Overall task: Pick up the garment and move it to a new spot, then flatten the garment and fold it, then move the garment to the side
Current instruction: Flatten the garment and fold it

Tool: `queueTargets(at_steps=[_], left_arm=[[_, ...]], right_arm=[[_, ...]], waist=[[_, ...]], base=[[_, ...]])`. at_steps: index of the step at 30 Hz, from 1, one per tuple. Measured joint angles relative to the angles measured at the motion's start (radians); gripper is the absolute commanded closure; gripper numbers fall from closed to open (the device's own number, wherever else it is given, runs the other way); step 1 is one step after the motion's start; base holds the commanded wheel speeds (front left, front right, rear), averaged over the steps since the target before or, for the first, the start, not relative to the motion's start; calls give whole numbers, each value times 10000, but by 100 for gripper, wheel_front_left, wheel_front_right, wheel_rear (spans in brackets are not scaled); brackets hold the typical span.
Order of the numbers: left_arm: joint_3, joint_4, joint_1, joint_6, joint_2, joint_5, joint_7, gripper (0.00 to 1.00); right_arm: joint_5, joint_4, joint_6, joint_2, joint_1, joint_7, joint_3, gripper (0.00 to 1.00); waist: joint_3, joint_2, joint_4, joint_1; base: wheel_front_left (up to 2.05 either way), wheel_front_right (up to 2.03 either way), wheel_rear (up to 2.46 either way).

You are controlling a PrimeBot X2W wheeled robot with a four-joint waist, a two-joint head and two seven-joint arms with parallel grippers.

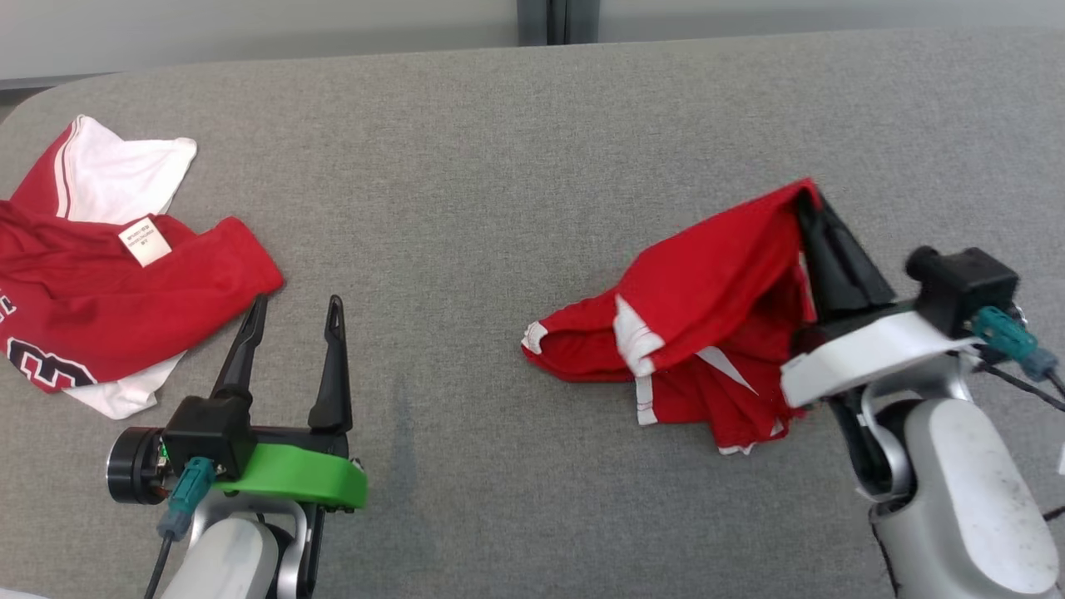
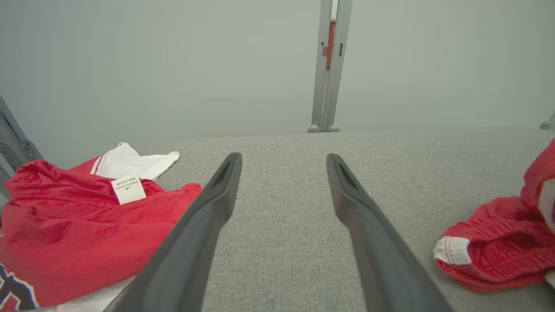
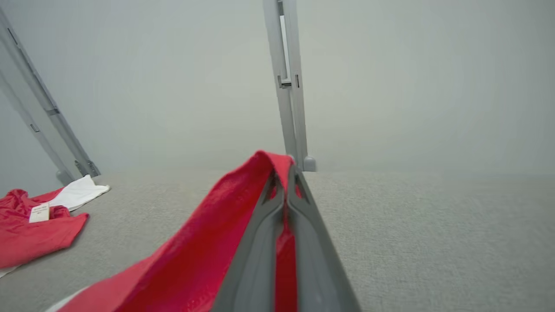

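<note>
The garment (image 1: 699, 308) is a crumpled pair of red shorts with white trim, at the right of the grey table. One edge is lifted into a peak, and my right gripper (image 1: 809, 200) is shut on that peak. In the right wrist view the red garment (image 3: 208, 247) drapes over the closed fingertips of my right gripper (image 3: 284, 171) and falls away to the lower left. My left gripper (image 1: 298, 306) stands open at the lower left, nothing between its fingers. The left wrist view has the left gripper (image 2: 284, 160) over bare table, with the garment (image 2: 498, 247) at the right edge.
A second red and white garment (image 1: 100, 274), a jersey with a white label, lies bunched at the table's left edge, close beside my left gripper's fingers. The grey table (image 1: 499, 166) runs wide between the two. A grey post (image 1: 556, 21) stands behind the far edge.
</note>
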Motion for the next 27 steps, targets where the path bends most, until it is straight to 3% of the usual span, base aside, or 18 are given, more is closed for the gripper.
queueTargets(at_steps=[5, 10, 11, 12, 17, 22, 27], left_arm=[[-17, -17, 2, -4, 27, 12, 0, 0], [-27, -17, -7, -13, 56, 23, 0, 0], [-35, -15, -12, -13, 59, 23, 0, 0], [-40, -13, -16, -13, 59, 25, 0, 0], [-56, 13, -20, -13, 82, 23, -2, 0], [-38, 17, 9, 44, 82, -10, 0, 0], [-44, 52, 199, 52, 98, -50, -2, 0]], right_arm=[[276, 1076, 0, 196, 607, -328, -2418, 100], [602, 2263, -2, 251, 909, -589, -3649, 96], [727, 2512, -2, 253, 912, -667, -3726, 10], [688, 2663, -2, 259, 915, -786, -3776, 0], [174, 2449, -2, 249, 916, -1427, -3678, 0], [-545, 1164, 0, -178, 1274, -1578, -2731, 0], [-738, -180, 0, -286, 1826, -1070, -1835, 0]], waist=[[159, 0, -47, 0], [285, 0, -130, 0], [294, 0, -155, 0], [298, 0, -176, 0], [210, 0, -230, 0], [-6, 0, -268, 0], [-271, 0, -307, 0]], base=[[0, 0, 0], [0, 0, 0], [0, 0, 0], [0, 0, 0], [0, 0, 0], [0, 0, 0], [0, 0, 0]])
